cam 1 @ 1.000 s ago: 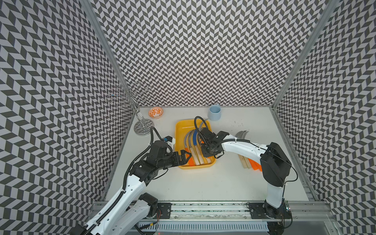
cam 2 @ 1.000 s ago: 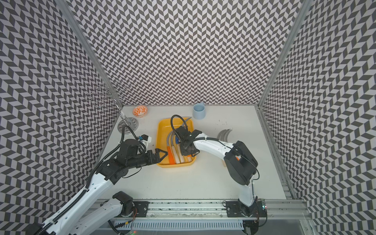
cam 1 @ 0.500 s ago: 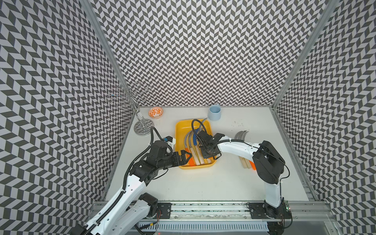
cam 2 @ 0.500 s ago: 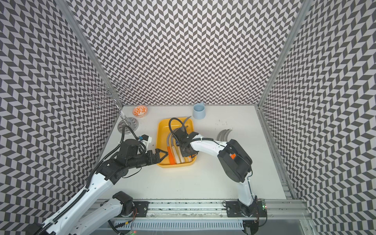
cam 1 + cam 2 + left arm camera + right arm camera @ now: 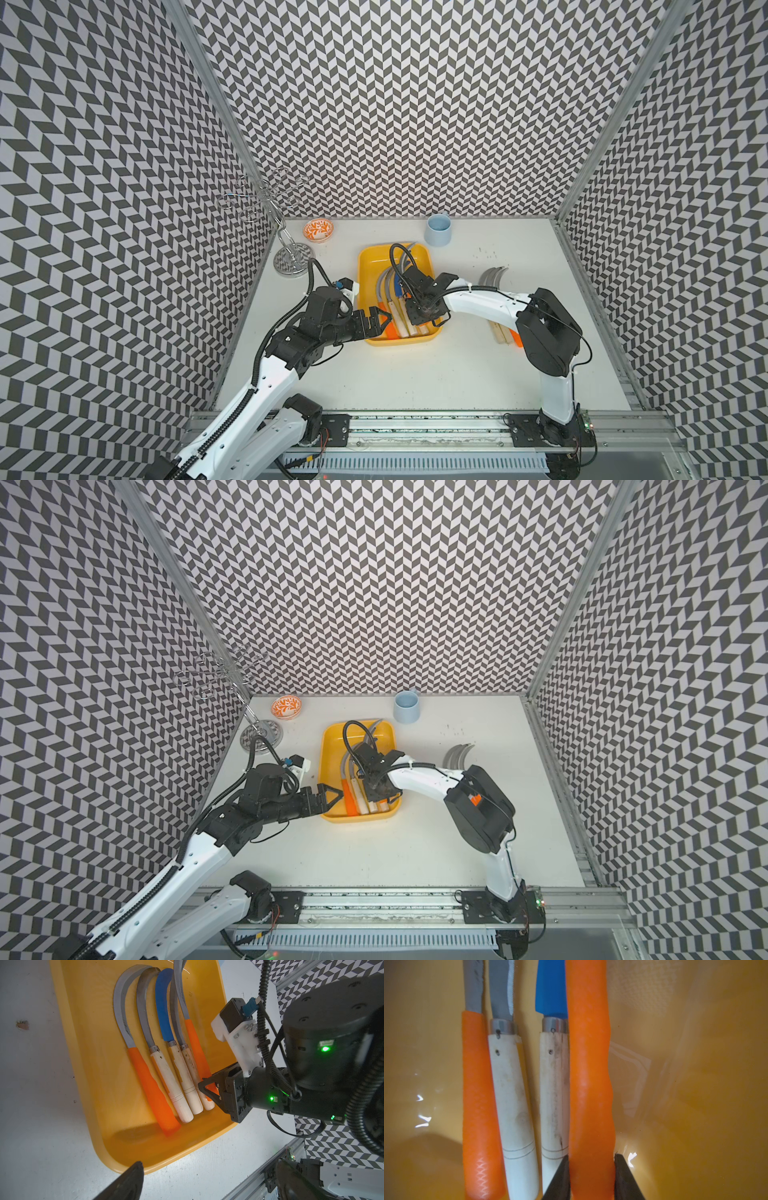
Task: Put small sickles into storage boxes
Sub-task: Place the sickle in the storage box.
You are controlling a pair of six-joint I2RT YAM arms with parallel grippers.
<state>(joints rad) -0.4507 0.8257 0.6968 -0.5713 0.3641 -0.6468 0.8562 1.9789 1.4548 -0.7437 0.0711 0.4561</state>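
The right tool (image 5: 591,1176) is clamped on the butt of an orange handle. That sickle (image 5: 588,1064) is in the tray (image 5: 365,266), by its right wall, beside four others. I judge it stiff and light: the textured handle grips well, the thin blade would slip. More sickles (image 5: 492,276) lie near the right edge of the table (image 5: 415,374). The left tool (image 5: 334,799) gapes empty at the tray's near left corner.

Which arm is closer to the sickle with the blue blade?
The right arm: its jaws clamp an orange-handled sickle right beside the blue-bladed sickle inside the yellow tray. The left arm's jaws stand open at the tray's rim.
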